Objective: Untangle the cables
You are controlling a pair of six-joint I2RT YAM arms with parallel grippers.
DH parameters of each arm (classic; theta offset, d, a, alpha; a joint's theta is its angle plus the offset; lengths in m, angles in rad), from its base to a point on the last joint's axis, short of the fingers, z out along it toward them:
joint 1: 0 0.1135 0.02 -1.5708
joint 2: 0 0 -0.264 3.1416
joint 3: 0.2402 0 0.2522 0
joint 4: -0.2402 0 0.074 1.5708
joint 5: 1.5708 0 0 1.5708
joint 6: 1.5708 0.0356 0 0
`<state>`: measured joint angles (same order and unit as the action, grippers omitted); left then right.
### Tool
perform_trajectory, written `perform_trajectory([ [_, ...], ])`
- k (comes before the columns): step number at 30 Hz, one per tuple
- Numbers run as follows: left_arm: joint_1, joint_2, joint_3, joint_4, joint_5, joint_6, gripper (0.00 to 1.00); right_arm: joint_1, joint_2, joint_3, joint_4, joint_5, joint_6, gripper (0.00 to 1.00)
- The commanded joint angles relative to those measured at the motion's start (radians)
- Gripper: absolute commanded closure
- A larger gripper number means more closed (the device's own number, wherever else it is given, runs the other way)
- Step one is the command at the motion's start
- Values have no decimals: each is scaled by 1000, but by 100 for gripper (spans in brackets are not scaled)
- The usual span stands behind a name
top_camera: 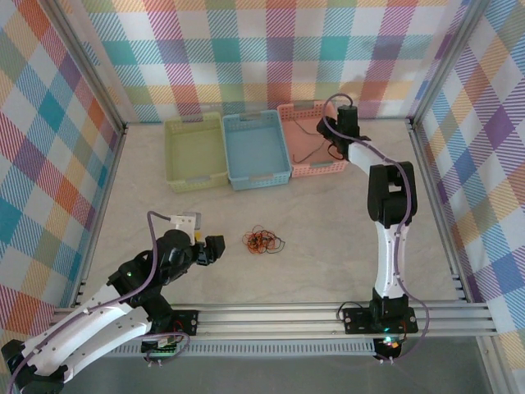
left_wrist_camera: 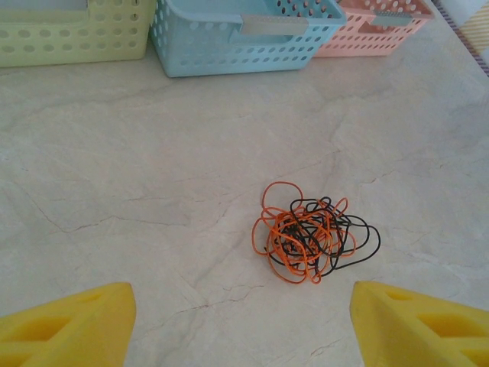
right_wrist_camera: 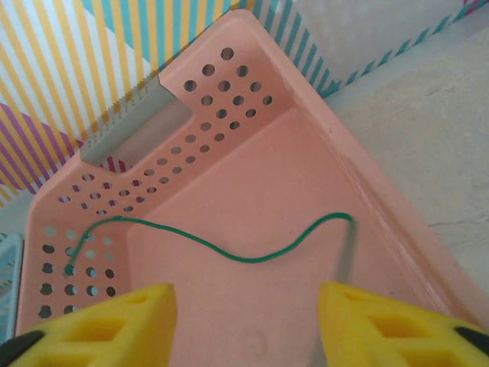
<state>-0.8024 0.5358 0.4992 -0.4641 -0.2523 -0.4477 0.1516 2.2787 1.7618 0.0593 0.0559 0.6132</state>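
Right wrist: right end effector [right_wrist_camera: 244, 298] spread above green cable [right_wrist_camera: 252, 258], whose near end blurs out; left end effector [left_wrist_camera: 243, 297] spread.

From above and behind the near edge we look down over the whole bench [top_camera: 328, 213]. Our left wrist view sits low left of the bench centre, facing the far edge, and shares the cables [left_wrist_camera: 317, 237] with the top view. Our right wrist view looks closely into the pink basket [right_wrist_camera: 252, 191] at the far edge.
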Motion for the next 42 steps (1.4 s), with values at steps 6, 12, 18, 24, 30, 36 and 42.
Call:
perform_trajectory([
  [6,4,3,-4,49,38,21,26,6,-296,-288,143,-59,-67,44],
  [12,3,75,69,94,62,11,26,63,-573,-642,303,-143,-52,45],
  [18,4,376,266,170,19,19,25,216,-818,-898,329,-156,-152,45],
  [24,2,717,321,355,191,-21,34,344,-840,-1026,416,-356,-362,47],
  [30,3,705,248,405,209,-36,37,366,-811,-1121,504,-482,-506,52],
  [36,3,674,228,389,141,52,39,386,-684,-1063,493,-609,-476,53],
  [42,12,644,220,413,131,67,36,405,-651,-1037,415,-660,-542,48],
])
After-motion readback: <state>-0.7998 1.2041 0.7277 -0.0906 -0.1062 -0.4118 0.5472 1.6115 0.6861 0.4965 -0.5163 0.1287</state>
